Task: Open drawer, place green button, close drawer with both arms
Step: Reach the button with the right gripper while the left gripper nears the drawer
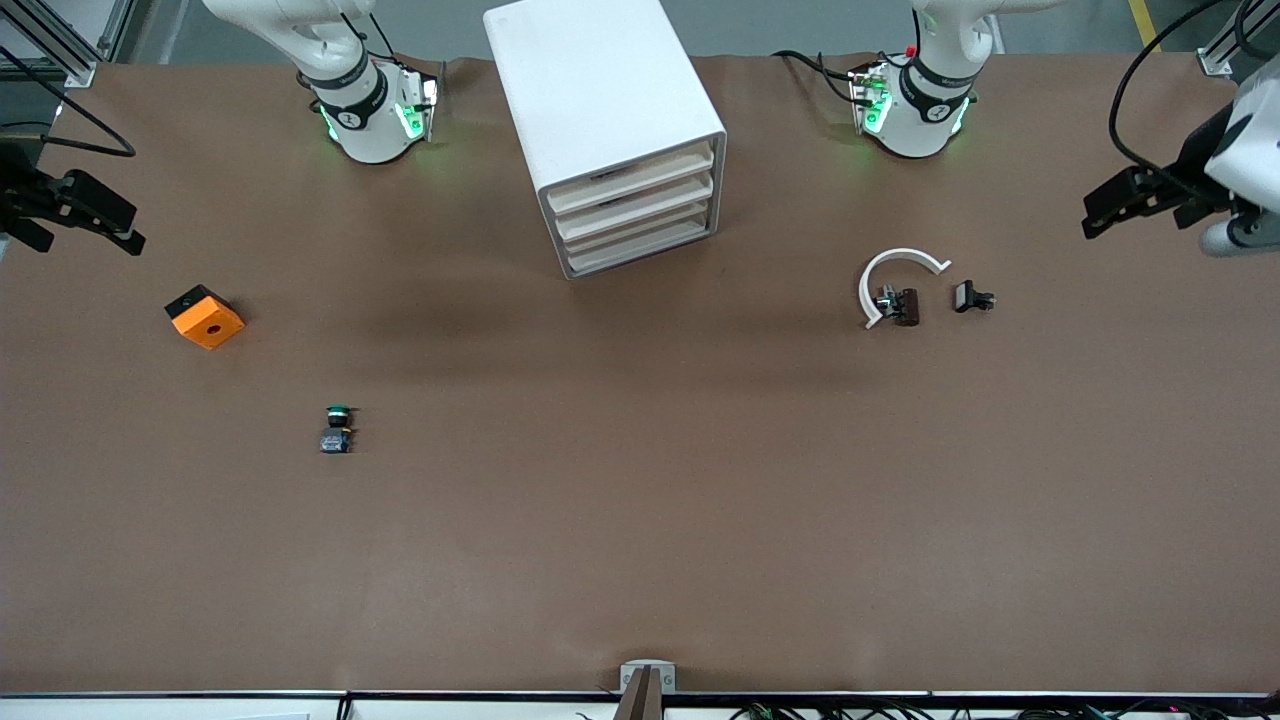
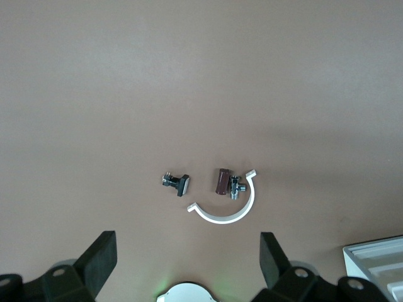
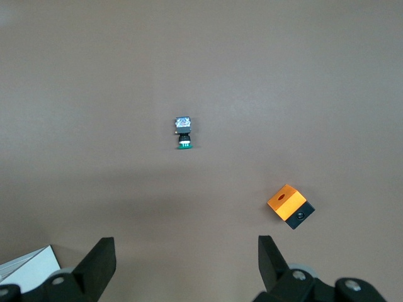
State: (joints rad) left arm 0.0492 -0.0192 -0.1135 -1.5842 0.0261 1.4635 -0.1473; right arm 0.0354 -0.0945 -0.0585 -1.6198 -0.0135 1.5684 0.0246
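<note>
Drawer [image 1: 632,180] status: all three drawers of the white cabinet [image 1: 600,90] sit flush and closed, so step one (opening) is not yet begun. Cabinet stands between the two arm bases.

Button [image 1: 337,430], green cap on a dark body, lies on the brown desk [image 1: 640,520] toward the right arm's end, nearer the front camera than the orange cube [image 1: 204,316]. Nothing touches it.

Left hand [image 2: 189,261]: fingers spread, released, empty. It hangs high over the left arm's end of the desk, above the white arc clip [image 1: 893,285] and the small black clip [image 1: 972,298].

Right hand [image 3: 186,261]: fingers spread, released, empty, up over the right arm's end, with the button and cube both below it in its wrist view.

Judgement: both arms are at the start pose. Next move calls for one hand to travel to the cabinet front, catch a drawer's thin lip and pull straight out; the lip looks shallow, so a slip is possible. The right hand seems better placed to fetch the button.
</note>
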